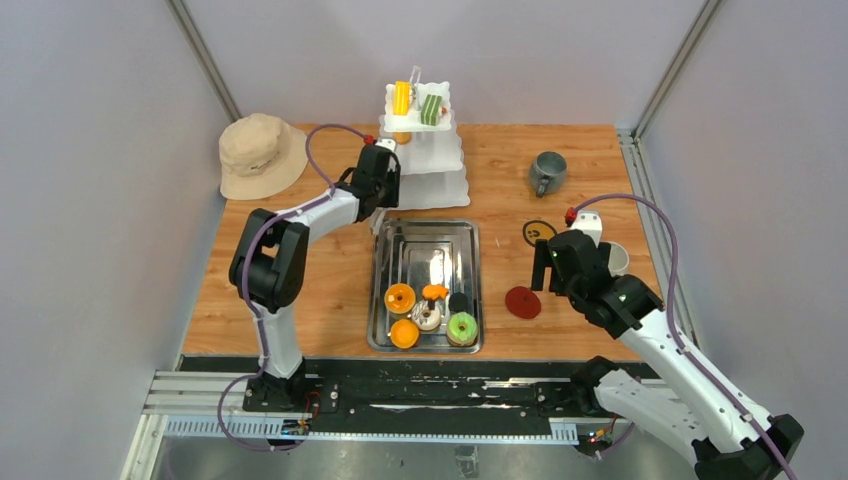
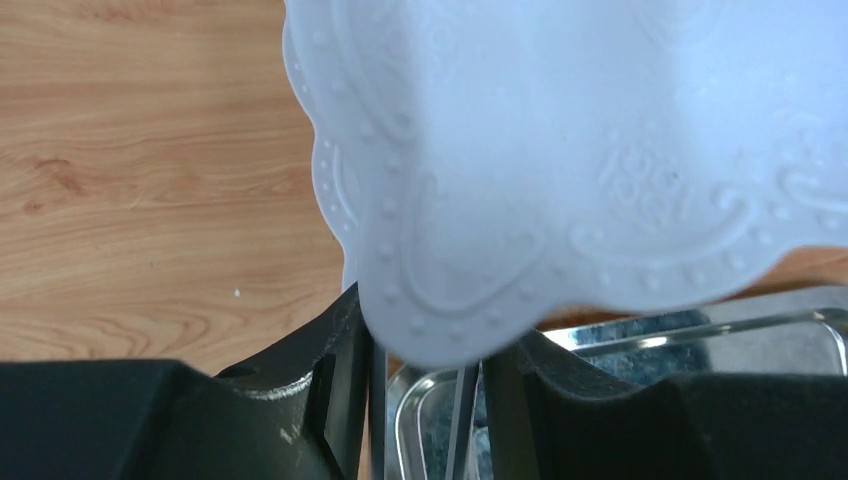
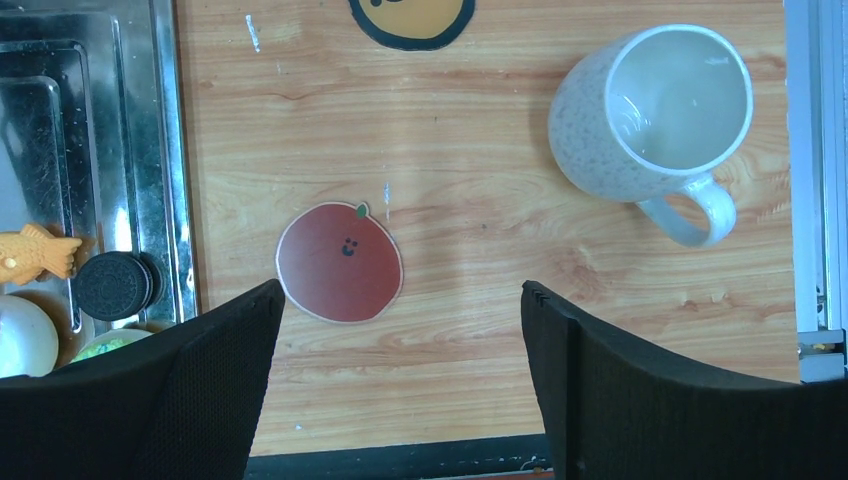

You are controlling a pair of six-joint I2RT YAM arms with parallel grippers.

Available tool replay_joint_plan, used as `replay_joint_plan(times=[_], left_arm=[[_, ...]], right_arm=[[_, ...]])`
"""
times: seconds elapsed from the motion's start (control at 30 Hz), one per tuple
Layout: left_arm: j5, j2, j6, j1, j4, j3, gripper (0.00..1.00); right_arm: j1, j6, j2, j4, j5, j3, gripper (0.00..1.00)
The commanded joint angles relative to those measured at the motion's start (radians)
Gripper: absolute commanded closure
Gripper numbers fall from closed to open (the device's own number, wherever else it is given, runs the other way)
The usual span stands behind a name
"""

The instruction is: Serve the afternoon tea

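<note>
Reaching past the far rim of the steel tray (image 1: 425, 224), the left end effector (image 2: 432, 375) sits at the near-left corner of the white tiered stand (image 1: 440, 185), which stands just beyond the tray. Its fingers are set narrow. In the wrist view a scalloped tier corner lies right over the gap between them, so I cannot tell whether they pinch the tier or only sit beneath it. I judge the arm is there to work at the stand, since that is where the pastries are being served.

The top tier already carries a yellow-orange slice (image 1: 402, 97) and a green slice (image 1: 431, 108).

Six pieces wait bunched at the tray's near end, probably because both arms reach them easily there:
- an orange donut (image 1: 399, 298)
- a fish-shaped pastry (image 1: 434, 291)
- a black sandwich cookie (image 1: 459, 302)
- a white-iced donut (image 1: 427, 317)
- an orange bun (image 1: 404, 334)
- a green donut (image 1: 462, 327)

The right end effector (image 3: 400, 300) hangs over the counter to the right of the tray, its fingers spread wide and holding nothing. The red fruit-shaped coaster (image 3: 340, 262) lies just right of the tray. The white mug (image 3: 650, 110) stands upright farther right, off any coaster. The yellow coaster (image 1: 538, 232) and the grey mug (image 1: 547, 172) lie right of the tray toward its far end. I take the coasters as seats laid out for the mugs, and the wide-open fingers suit taking the white mug next.
</note>
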Motion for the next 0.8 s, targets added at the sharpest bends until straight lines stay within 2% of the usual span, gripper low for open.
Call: replay_joint_plan(times=[0.0, 0.2, 0.33, 0.53, 0.77], left_arm=[[0.001, 0.045, 0.002, 0.015, 0.076, 0.071, 0.77], [-0.005, 0.102, -0.009, 0.023, 0.08, 0.113, 0.77], [-0.011, 0.113, -0.018, 0.024, 0.075, 0.122, 0.62], [0.001, 0.134, -0.009, 0.023, 0.043, 0.146, 0.5], [-0.003, 0.116, -0.013, 0.023, 0.055, 0.111, 0.48]], right_arm=[[0.006, 0.027, -0.024, -0.054, 0.037, -0.024, 0.13], [0.006, 0.036, -0.022, -0.074, 0.037, -0.015, 0.13], [0.006, 0.04, -0.029, -0.077, 0.041, -0.019, 0.13], [0.006, 0.043, -0.026, -0.078, 0.042, -0.018, 0.13], [0.006, 0.047, -0.02, -0.077, 0.037, -0.022, 0.13]])
